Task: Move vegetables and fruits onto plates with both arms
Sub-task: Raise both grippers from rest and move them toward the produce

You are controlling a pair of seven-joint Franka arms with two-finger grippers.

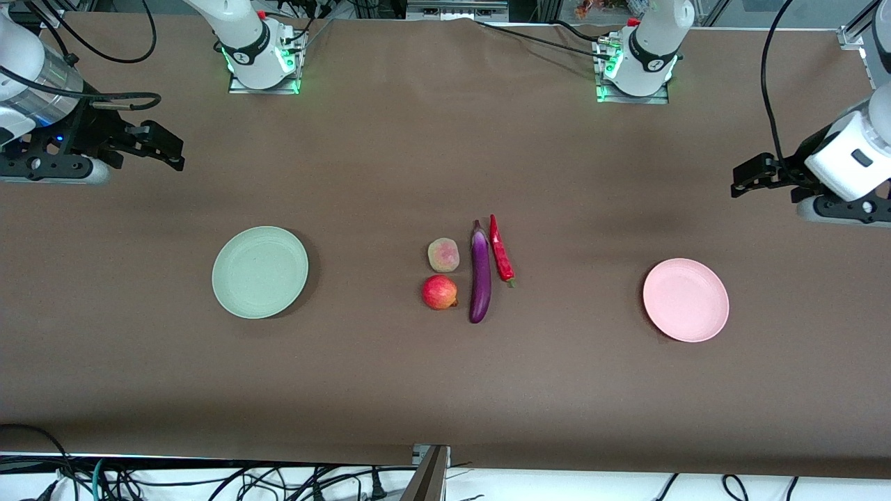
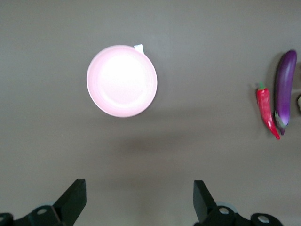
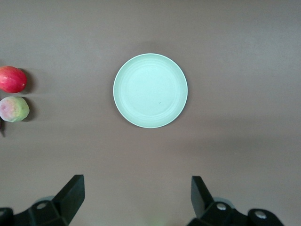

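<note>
A purple eggplant lies mid-table with a red chili beside it on the left arm's side. A peach and a round red fruit lie beside the eggplant on the right arm's side, the red fruit nearer the front camera. The green plate and the pink plate are empty. My left gripper is open and empty over the table's left-arm end; its wrist view shows the gripper, pink plate, chili and eggplant. My right gripper is open and empty over the right-arm end; its wrist view shows the gripper, green plate, red fruit and peach.
A brown cloth covers the table. The two arm bases stand along the edge farthest from the front camera. Cables and a metal bracket sit at the edge nearest the camera.
</note>
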